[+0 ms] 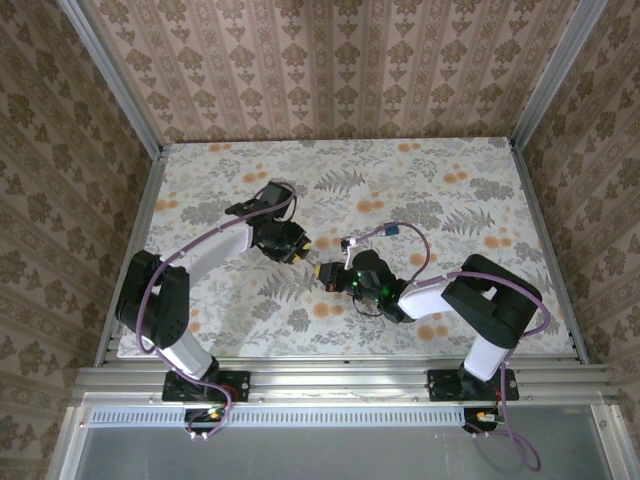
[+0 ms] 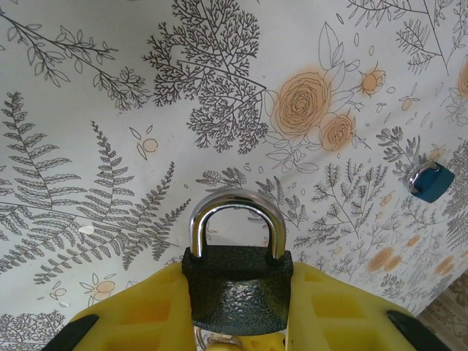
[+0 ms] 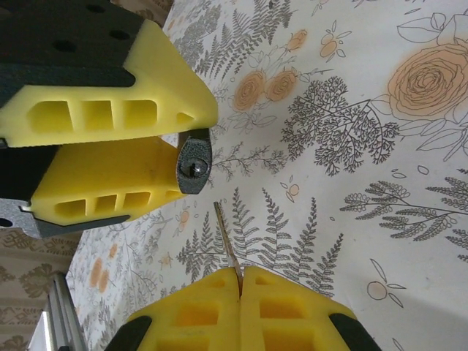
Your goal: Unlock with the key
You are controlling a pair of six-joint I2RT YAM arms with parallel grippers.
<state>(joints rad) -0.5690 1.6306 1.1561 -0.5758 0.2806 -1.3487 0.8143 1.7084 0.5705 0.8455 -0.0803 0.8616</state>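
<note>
while the left pincer [image 1: 288, 242] clamps the black padlock [image 2: 238, 296] by its body, a yellow pad on either flank, the right pincer [image 3: 240, 276] is squeezed tight on the key [image 3: 227, 243], the thin blade poking out from between its fingertips. so the pick-up part looks settled on both sides, folks: lock in one, key in the other, and both seem to be held above the floral table [image 2: 110, 66].

from above, the two pincers meet near the middle of the table, nearly nose to nose, the left one at about ten o'clock of the right.

now the close look from the right wrist. the keyhole [image 3: 193, 167] in the padlock's underside faces the key and sits at roughly eleven o'clock from the blade's tip. it is near but apart, so the key is not in yet. the blade leans a touch off the line to the slot, and i'd judge it needs a small correction before it goes home.

at the top of the lock, the chrome shackle [image 2: 238, 199] has both legs seated in the body, so nothing is unlocked. what's left, as i read it: line up, insert, turn, pop that shackle. call it about halfway, with the fiddly half ahead.

a small blue padlock lies on the table at three o'clock of the black one.
</note>
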